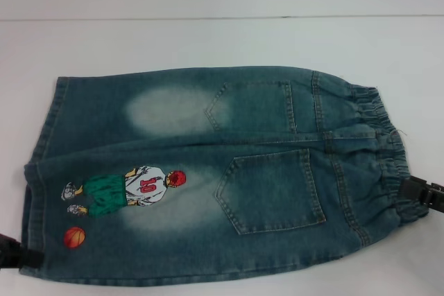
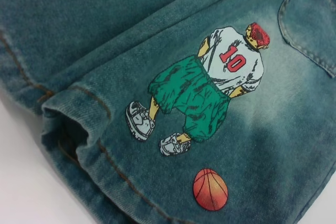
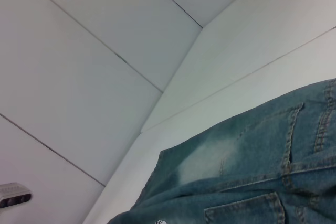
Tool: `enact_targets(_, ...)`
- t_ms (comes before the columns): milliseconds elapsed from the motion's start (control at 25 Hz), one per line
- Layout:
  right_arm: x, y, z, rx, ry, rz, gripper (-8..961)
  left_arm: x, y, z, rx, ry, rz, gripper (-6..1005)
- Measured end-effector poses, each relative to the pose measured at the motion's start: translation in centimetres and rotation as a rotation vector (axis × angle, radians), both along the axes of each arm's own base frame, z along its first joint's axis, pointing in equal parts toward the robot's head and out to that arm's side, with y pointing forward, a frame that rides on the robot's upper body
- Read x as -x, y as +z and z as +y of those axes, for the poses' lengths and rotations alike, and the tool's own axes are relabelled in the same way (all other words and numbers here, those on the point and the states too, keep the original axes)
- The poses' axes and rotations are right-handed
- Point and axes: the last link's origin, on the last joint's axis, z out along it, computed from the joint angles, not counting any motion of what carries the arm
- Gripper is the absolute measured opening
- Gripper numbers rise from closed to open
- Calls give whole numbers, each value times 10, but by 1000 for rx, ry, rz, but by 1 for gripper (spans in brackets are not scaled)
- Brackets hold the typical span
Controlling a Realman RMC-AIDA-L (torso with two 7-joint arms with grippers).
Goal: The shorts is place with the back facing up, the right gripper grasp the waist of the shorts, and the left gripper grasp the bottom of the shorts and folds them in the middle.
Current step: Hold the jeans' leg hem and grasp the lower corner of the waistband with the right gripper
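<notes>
The shorts (image 1: 208, 171) lie flat on the white table, back up, with two back pockets and the basketball player print (image 1: 132, 188) showing. The gathered waist (image 1: 378, 164) is at the right and the flat leg hems (image 1: 35, 192) are at the left. My right gripper (image 1: 418, 193) is at the near end of the waist, open above its edge. My left gripper (image 1: 19, 254) is at the near corner of the hem, by the orange ball (image 1: 74, 237). The left wrist view shows the print (image 2: 210, 87) and the hem (image 2: 89, 145) close up. The right wrist view shows the far side of the shorts (image 3: 252, 182).
The white table (image 1: 208, 39) runs back to a white wall. The right wrist view shows white wall panels and a small grey device (image 3: 14, 195) at one side.
</notes>
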Motion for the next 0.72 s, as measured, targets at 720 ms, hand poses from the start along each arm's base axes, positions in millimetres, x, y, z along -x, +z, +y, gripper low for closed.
enact_targets(720, -21, -1, -16, -2, -123, 4, 912, -2, -2, -1, 5, 30, -15, 95)
